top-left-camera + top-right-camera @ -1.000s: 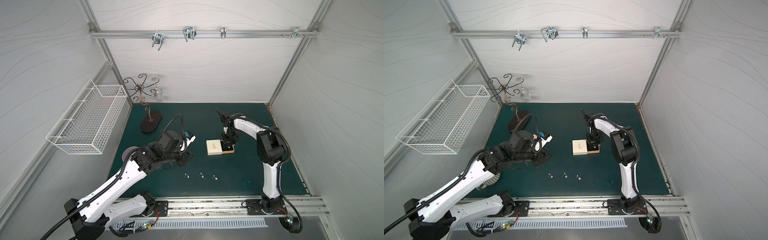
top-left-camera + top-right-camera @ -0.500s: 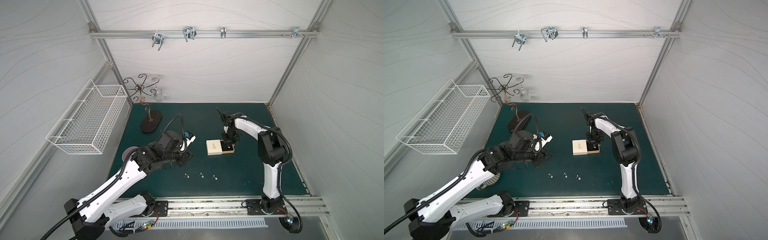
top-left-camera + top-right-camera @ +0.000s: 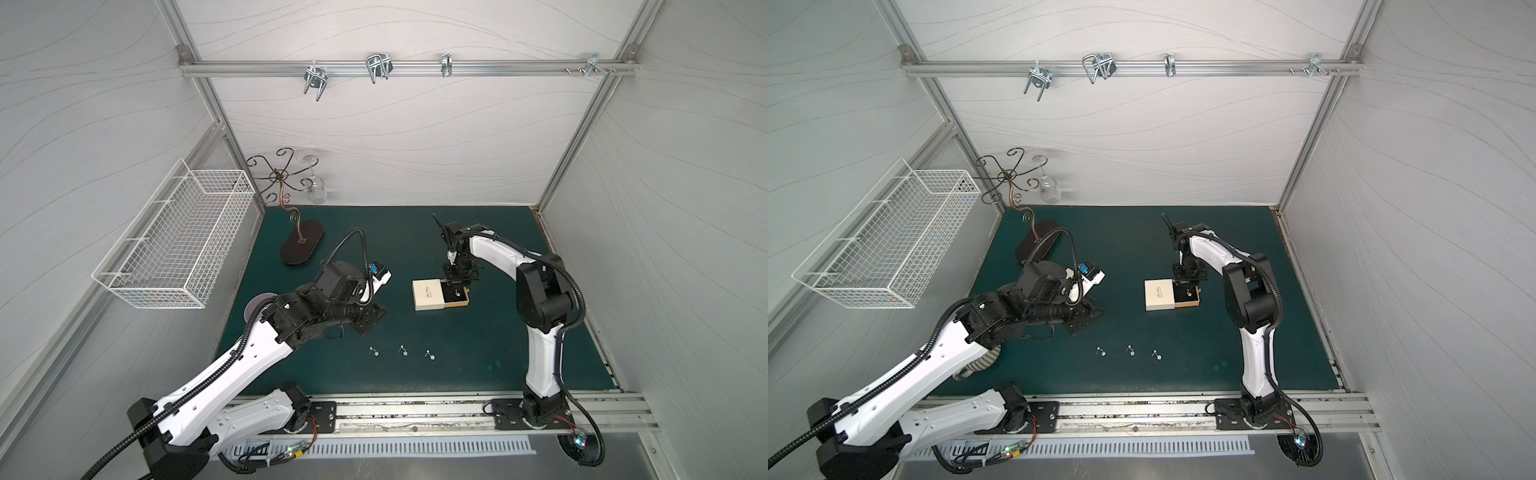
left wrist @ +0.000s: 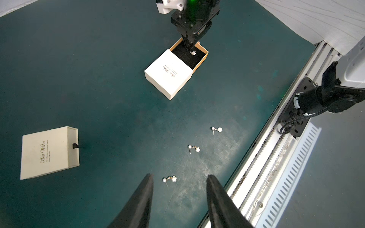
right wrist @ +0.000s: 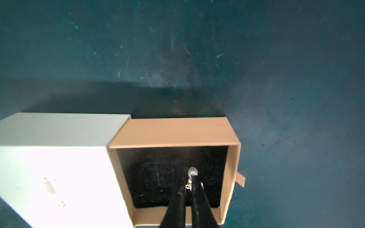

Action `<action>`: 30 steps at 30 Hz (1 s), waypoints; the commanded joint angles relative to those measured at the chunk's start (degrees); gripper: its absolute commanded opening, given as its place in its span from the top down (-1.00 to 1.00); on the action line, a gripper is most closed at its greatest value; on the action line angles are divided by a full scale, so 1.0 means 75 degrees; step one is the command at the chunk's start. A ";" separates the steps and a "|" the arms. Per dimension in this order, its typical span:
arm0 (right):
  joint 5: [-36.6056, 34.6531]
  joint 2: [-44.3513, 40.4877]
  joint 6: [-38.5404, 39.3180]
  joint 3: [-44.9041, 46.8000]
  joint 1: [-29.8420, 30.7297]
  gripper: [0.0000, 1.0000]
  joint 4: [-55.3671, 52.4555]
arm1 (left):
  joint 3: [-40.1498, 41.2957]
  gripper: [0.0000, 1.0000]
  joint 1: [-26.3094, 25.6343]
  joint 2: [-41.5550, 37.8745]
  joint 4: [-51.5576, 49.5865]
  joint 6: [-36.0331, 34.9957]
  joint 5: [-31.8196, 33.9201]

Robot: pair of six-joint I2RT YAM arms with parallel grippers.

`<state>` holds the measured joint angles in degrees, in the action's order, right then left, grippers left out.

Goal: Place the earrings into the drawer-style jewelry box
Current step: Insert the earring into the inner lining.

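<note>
Three earrings [image 4: 197, 149] — open jewelry box [image 4: 169, 73] beyond

My two top views hang high over the near edge, side by side, and look steeply down and away at the whole green mat [image 3: 395, 232]. My left wrist view rides low at the left, facing right across the mat towards the open jewelry box [image 4: 167, 75]. My right wrist view sits very close above that box's drawer [image 5: 173, 132], looking down. All four share the box.

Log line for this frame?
right gripper: shut on earring, inside open drawer | left gripper: open, over mat | loose earrings: three on mat
</note>
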<state>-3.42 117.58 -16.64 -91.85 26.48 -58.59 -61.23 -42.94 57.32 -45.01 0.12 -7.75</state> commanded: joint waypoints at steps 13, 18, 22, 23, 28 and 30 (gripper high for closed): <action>-0.0002 0.0154 0.0028 -0.0076 -0.0069 0.77 -0.0110 | 0.0008 0.04 -0.0034 -0.0178 0.0295 -0.0157 -0.0128; 0.0000 0.0166 0.0033 -0.0076 -0.0070 0.78 -0.0098 | 0.0008 0.03 -0.0045 -0.0201 0.0307 -0.0161 -0.0127; -0.0011 0.0192 0.0047 -0.0069 -0.0074 0.78 -0.0075 | 0.0007 0.03 -0.0052 -0.0205 0.0306 -0.0165 -0.0137; -0.0021 0.0220 0.0041 -0.0067 -0.0079 0.77 -0.0076 | 0.0020 0.03 -0.0046 -0.0207 0.0306 -0.0161 -0.0129; -0.0018 0.0271 0.0063 -0.0088 -0.0074 0.77 -0.0046 | 0.0026 0.03 -0.0069 -0.0225 0.0314 -0.0161 -0.0116; -0.0023 0.0284 0.0068 -0.0072 -0.0074 0.78 -0.0028 | 0.0026 0.03 -0.0067 -0.0225 0.0310 -0.0158 -0.0120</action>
<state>-3.44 118.39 -16.62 -91.85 26.22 -58.46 -60.69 -43.18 56.60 -44.93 -0.01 -8.01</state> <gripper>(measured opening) 0.112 0.486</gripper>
